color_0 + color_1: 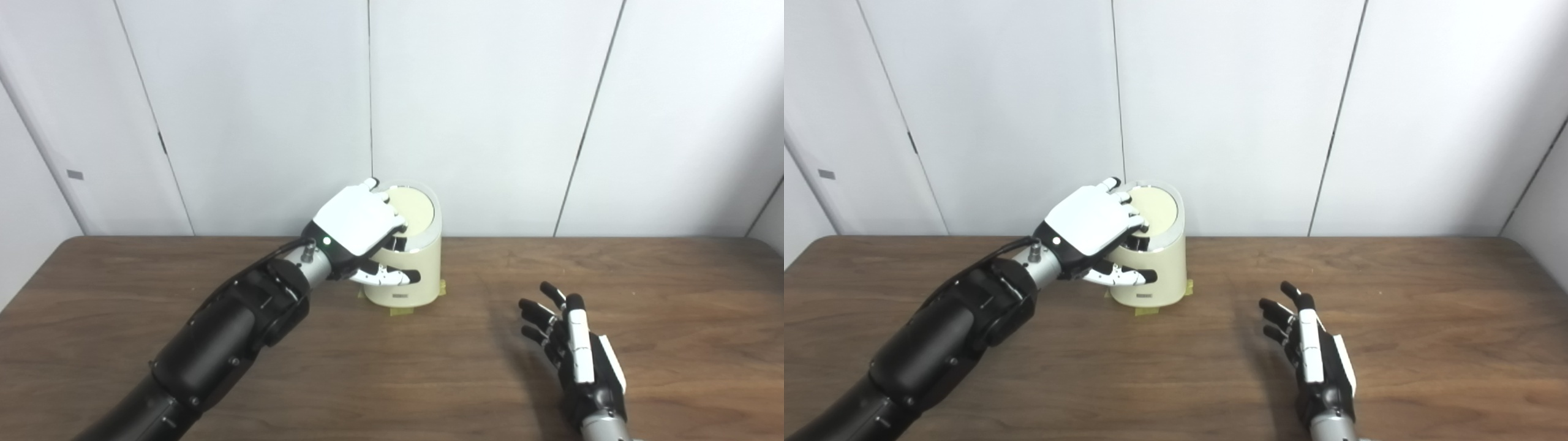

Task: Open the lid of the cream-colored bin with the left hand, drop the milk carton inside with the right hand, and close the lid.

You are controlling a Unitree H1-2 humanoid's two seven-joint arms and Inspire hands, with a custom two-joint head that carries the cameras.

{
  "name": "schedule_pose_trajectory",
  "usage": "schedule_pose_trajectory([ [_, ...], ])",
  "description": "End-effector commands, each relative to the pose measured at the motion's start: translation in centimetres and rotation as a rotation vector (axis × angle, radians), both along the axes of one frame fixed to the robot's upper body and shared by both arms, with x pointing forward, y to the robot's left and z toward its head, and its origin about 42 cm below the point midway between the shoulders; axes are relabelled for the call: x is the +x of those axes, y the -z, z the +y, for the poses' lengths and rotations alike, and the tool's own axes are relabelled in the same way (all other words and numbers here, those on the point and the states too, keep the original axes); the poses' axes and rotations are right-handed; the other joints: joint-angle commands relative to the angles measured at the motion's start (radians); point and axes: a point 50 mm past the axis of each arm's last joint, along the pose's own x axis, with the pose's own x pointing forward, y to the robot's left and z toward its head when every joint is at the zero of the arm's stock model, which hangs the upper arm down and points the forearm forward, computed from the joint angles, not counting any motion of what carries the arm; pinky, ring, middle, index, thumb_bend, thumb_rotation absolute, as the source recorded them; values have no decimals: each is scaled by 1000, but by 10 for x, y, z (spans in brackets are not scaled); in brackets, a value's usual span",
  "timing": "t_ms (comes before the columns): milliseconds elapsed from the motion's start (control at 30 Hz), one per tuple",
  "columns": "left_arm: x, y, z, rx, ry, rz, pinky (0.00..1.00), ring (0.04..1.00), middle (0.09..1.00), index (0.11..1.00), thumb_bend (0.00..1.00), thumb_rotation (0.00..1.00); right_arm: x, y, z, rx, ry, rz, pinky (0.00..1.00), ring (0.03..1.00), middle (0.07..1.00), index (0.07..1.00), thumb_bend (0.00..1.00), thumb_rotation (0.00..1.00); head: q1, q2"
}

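We rested left hand (358,220), fingers curled, on bin (416,278) lid (414,210) | right hand (572,343) spread, empty | lid judged light, rigid; press near front edge.

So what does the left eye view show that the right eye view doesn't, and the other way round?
Only the left eye view: nothing extra of note; it crops the table's right end.

Only the right eye view: more of the table's right end and more wall beyond it.

Both: the left hand lying on top of the cream-colored bin, fingers over its lid, which looks shut; yellow tape at the bin's base; the right hand open and empty, apart from the bin. No milk carton shows in either.
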Motion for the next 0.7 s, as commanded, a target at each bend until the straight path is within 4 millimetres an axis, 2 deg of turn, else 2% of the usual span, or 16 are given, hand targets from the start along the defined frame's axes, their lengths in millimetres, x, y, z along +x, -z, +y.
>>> schedule_pose_trajectory([
  [0,-1,-3,4,-31,-8,34,983,890,815,784,604,1000,7,-20,1,-18,-8,-82,783,823,764,895,486,1000,-3,0],
  [67,-3,-9,6,-106,-3,32,977,888,818,798,595,1000,7,-20,1,-23,-6,-83,773,816,761,892,489,1000,-4,1],
  [167,-8,-21,13,-328,3,-6,889,856,824,819,551,1000,7,-22,0,-25,-3,-83,767,819,770,894,491,1000,-8,3],
  [267,-15,-24,19,-520,-17,-22,810,816,817,822,524,1000,6,-23,-1,-32,-1,-79,764,817,770,889,485,1000,-5,2],
  [433,-31,-19,27,-758,-76,40,783,867,878,888,499,1000,6,-23,0,-33,-3,-76,763,817,772,876,485,1000,-14,3],
  [533,-42,-11,35,-814,-103,93,783,898,917,939,485,1000,7,-24,1,-40,0,-76,747,808,770,866,484,1000,-13,2],
  [667,-56,4,44,-859,-123,147,787,908,934,941,454,1000,6,-23,2,-36,-8,-77,737,803,768,863,488,1000,-18,2],
])
